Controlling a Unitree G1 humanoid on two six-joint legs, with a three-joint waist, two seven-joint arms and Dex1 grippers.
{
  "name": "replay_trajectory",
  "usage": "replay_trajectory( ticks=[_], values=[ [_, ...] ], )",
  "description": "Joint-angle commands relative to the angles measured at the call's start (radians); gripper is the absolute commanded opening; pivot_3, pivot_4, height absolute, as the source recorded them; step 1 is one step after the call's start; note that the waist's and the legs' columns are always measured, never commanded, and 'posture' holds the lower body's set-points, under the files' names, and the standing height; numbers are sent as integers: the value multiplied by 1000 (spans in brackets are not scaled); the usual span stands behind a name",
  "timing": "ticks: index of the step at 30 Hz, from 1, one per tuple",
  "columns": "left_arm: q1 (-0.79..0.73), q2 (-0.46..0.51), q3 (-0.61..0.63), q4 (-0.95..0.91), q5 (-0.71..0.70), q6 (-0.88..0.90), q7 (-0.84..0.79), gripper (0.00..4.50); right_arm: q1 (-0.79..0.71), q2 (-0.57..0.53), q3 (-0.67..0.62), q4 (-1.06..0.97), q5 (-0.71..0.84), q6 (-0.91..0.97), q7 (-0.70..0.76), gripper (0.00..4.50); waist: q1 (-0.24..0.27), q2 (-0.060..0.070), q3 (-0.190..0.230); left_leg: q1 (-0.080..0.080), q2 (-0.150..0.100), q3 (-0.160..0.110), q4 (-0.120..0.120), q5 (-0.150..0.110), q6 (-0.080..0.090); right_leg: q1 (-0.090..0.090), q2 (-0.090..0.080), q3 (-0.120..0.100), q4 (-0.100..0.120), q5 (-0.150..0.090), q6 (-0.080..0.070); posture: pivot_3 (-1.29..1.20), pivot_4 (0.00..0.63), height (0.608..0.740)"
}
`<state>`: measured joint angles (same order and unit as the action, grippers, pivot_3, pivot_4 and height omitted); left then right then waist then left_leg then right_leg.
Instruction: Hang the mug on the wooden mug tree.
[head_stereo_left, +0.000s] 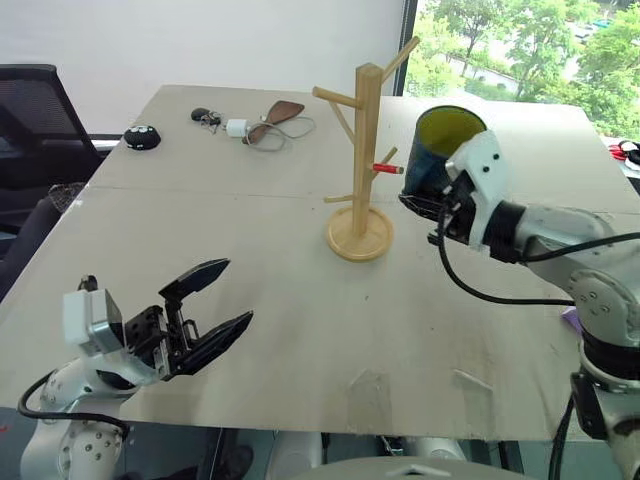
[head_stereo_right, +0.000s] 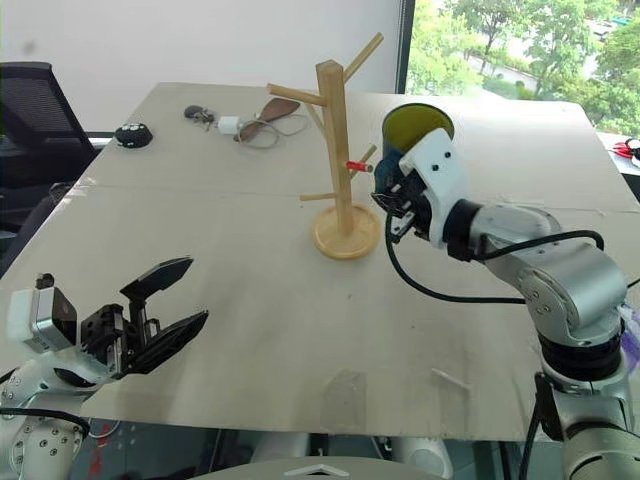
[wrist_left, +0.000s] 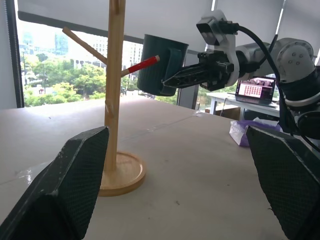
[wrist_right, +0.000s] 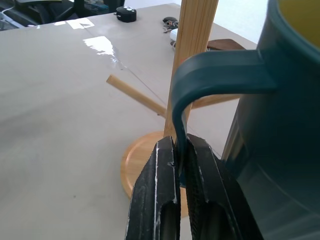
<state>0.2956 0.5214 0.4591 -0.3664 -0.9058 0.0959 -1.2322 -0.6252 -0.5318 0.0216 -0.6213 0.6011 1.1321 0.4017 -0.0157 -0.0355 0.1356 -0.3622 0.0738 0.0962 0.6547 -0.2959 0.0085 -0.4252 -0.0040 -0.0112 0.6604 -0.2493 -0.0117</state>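
In the left eye view the mug (head_stereo_left: 437, 150) sits right of centre in the upper half of the frame, held off the table (head_stereo_left: 300, 300) by the right gripper (head_stereo_left: 428, 205), which pinches it by the handle; its yellow inside faces up. The mug tree (head_stereo_left: 365, 170) stands at centre just left of the mug, and its red-tipped peg (head_stereo_left: 388, 168) points toward the mug's side without entering the handle. So the pick-up is done and the hanging is not. The left gripper (head_stereo_left: 212, 305), at lower left, has its fingers spread and holds nothing. A small dark object (head_stereo_left: 142, 137), keys (head_stereo_left: 206, 117) and a white charger (head_stereo_left: 237, 128) lie at upper left, well apart from the work. The right eye view gives the same layout. In the left wrist view the mug is at upper centre with the red tip close against its side, near the handle, and the tree's base at lower left. In the right wrist view the two fingers (wrist_right: 155, 200) are pressed together on the lower end of the handle at bottom centre, the open loop above them with the post behind. What remains, I judge, is to thread that loop over a peg and let go.
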Motion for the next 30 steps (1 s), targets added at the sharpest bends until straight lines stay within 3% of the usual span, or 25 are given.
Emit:
replay_trajectory(
  ticks=[1, 13, 25, 28, 30],
  values=[
    [-8, 2, 13, 16, 4, -27, -27, 4500, -36, 26, 17, -43, -7, 31, -50, 124, 1, 0, 0, 0, 0, 0, 0, 0, 0, 0, 0, 0, 0, 0, 0, 0, 150, 740],
    [25, -10, 42, 28, -21, -43, -55, 4500, -102, 72, 98, -7, -56, 54, -97, 124, -3, 0, 0, -6, 0, 0, 0, 0, 0, -6, -1, 0, 0, 0, 0, 0, 150, 740],
    [41, -16, 78, 35, -34, -41, -59, 4500, -185, 95, 190, 109, -127, 2, -46, 124, -4, 0, 0, -6, 0, 1, 0, 0, 0, -6, 0, 0, 0, 0, 0, 0, 150, 740],
    [41, -16, 78, 31, -37, -40, -55, 4500, -173, 87, 164, 99, -117, 7, -29, 1327, -3, 0, 0, -7, 0, 1, 0, 0, 0, -6, -1, 0, 0, 0, 0, 0, 150, 740],
    [37, -15, 76, 30, -38, -37, -49, 4500, -158, 84, 129, 74, -103, 15, -26, 2409, -2, 0, 0, -7, 0, 1, 0, 0, 0, -7, -1, 0, 0, 0, 0, 0, 150, 740]
  ],
)
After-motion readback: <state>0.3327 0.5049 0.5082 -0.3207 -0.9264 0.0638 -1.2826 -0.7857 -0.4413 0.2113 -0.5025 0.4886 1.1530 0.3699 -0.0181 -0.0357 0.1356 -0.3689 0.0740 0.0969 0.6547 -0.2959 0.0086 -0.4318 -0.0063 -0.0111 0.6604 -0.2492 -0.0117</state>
